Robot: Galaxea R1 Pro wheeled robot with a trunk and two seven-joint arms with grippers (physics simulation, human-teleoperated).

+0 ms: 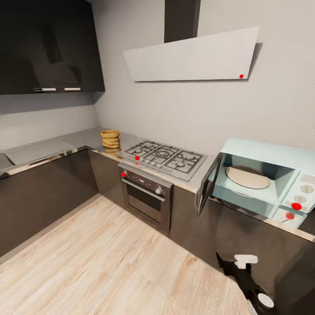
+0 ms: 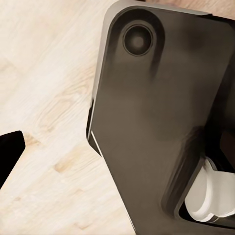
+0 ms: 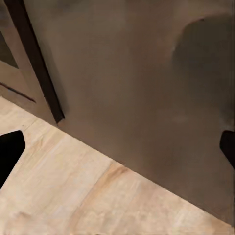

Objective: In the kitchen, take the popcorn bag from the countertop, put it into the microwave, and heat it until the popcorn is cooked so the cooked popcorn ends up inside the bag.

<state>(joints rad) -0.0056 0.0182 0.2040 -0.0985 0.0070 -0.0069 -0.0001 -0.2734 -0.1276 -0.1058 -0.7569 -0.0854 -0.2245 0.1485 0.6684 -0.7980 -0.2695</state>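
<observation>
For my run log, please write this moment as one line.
popcorn bag: on countertop, left of hob | microwave: door open, no bag inside | right gripper: open, empty

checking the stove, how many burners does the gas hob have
5 on the hob: a large one at the centre, two on the side toward the popcorn bag, two on the side toward the microwave. None seems hidden.

Right gripper (image 3: 117, 147): two black fingertips (image 3: 10, 149) showing at opposite sides of the frame, standing wide apart with nothing between them. Dark cabinet front (image 3: 142, 83): facing the camera, a vertical black seam (image 3: 39, 63) running down it. Light wood floor (image 3: 73, 196): meeting the cabinet's bottom edge.
</observation>
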